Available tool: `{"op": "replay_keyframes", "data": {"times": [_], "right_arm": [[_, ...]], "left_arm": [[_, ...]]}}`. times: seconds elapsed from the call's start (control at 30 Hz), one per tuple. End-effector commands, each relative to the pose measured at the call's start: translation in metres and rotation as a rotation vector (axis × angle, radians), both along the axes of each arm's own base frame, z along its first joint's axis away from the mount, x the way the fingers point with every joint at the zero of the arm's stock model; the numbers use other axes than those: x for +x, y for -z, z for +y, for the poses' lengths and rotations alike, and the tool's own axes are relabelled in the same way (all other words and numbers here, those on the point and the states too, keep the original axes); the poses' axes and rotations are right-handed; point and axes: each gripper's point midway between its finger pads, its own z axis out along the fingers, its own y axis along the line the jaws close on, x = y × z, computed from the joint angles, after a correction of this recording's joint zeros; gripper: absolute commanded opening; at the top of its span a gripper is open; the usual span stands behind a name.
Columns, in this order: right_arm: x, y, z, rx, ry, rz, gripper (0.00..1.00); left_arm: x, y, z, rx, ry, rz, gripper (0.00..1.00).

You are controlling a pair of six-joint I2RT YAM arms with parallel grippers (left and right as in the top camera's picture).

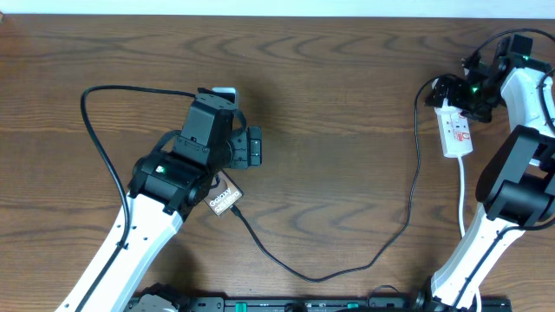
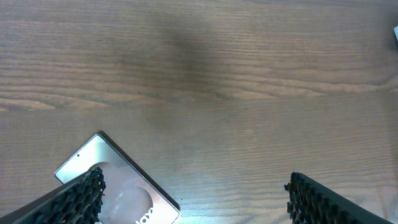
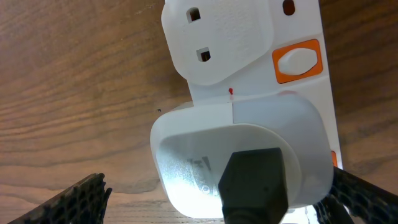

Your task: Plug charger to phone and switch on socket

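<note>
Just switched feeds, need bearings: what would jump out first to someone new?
A long black charger cable loops from the phone, across the table, toward the white socket strip at far right. Up close, a white adapter fills one outlet, an orange switch just beyond it.

The table [image 1: 329,104] is brown wood with wavy lines in it. A dark phone [image 1: 225,201] lies flat on the left side, partly hidden, so only one corner with white letters shows. The thin black charger [image 1: 321,277] wire runs from beside the phone in a long loop across the wood to the white socket [image 1: 455,130] on the right, and a white cord [image 1: 462,186] trails from the socket toward the near edge.
</note>
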Motion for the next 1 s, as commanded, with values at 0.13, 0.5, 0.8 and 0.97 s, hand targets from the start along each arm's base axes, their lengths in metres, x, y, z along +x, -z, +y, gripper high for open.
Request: {"op": "replay_keyframes", "data": {"times": [0.13,0.5,0.8,0.97], "right_arm": [[-0.01,0.015,0.074,0.204,-0.089,0.051,0.99],[-0.008,0.017,0.06,0.143,-0.037,0.067,0.99],[-0.019,-0.025,0.01,-0.025,0.117,0.074,0.99],[-0.03,-0.084,-0.011,-0.137,0.227,0.003,0.99]], "left_arm": [[0.0,-0.002,0.002,0.014,0.001,-0.008,0.92],[-0.001,-0.001,0.002,0.016,0.001,-0.004,0.92],[-0.001,-0.001,0.002,0.016,0.001,-0.004,0.92],[-0.001,-0.001,0.002,0.016,0.001,-0.004,0.92]]}}
